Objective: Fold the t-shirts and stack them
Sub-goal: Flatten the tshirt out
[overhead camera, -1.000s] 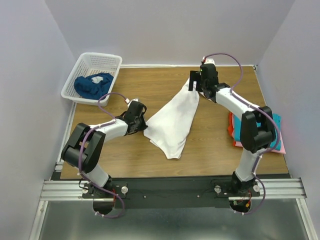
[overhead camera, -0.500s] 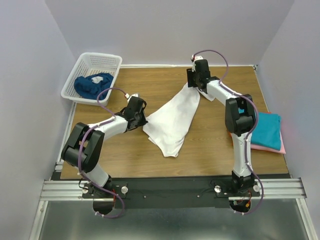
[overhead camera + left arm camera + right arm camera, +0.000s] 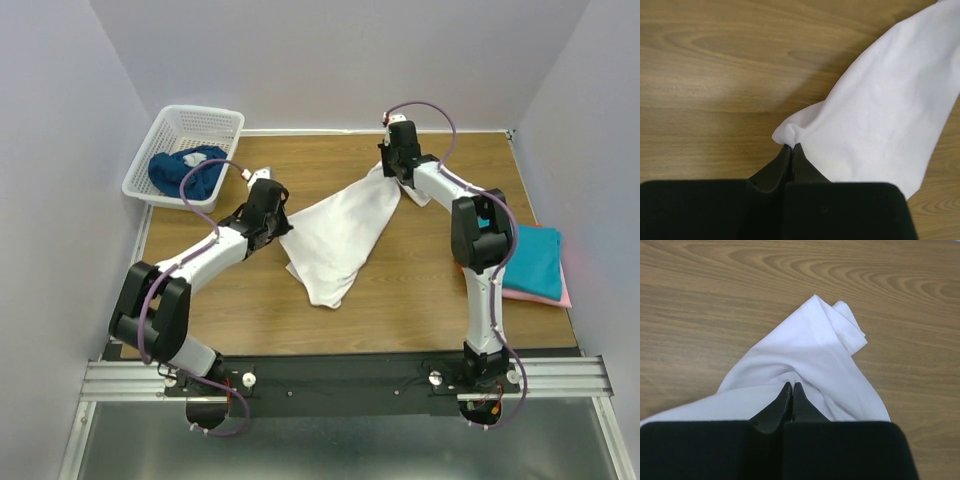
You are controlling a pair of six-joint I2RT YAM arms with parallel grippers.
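Left gripper (image 3: 791, 146) moved up-table, pinching white t-shirt (image 3: 340, 235) opposite right gripper (image 3: 792, 385).

Basket (image 3: 184, 122) at far-left corner of desk (image 3: 400, 305), partly past the left edge; bundled t-shirt (image 3: 186, 170) inside it. Spread t-shirt (image 3: 340, 240) mid-desk, running diagonally from far-centre toward the near edge. Left gripper (image 3: 791, 146) clamped on its left corner, right gripper (image 3: 791, 385) clamped on its far corner, near the far edge. Folded t-shirts (image 3: 535, 262) stacked at the right edge, well apart from the spread one and opposite the basket side.
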